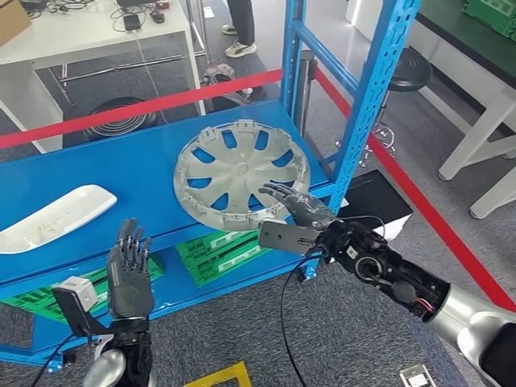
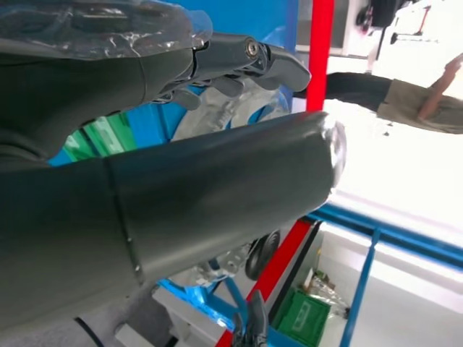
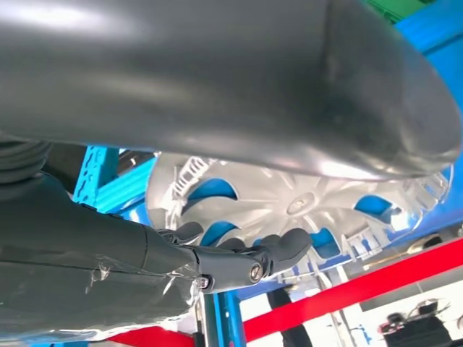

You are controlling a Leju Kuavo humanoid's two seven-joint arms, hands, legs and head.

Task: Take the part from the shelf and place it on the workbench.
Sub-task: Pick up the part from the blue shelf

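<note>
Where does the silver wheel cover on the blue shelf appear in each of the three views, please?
Head view: the silver wheel cover lies flat on the blue shelf, centre, by the right robot hand.
Left wrist view: a pale part of it shows between thumb and fingers.
Right wrist view: it spans the middle, beyond the fingers.
Shared landmark: the red tape.

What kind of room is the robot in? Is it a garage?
Probably a workshop or a robot test lab, not a home garage. A blue metal shelf holds a silver wheel cover and a white part, red barrier tape ropes off the area, and white workbenches stand behind.
</note>
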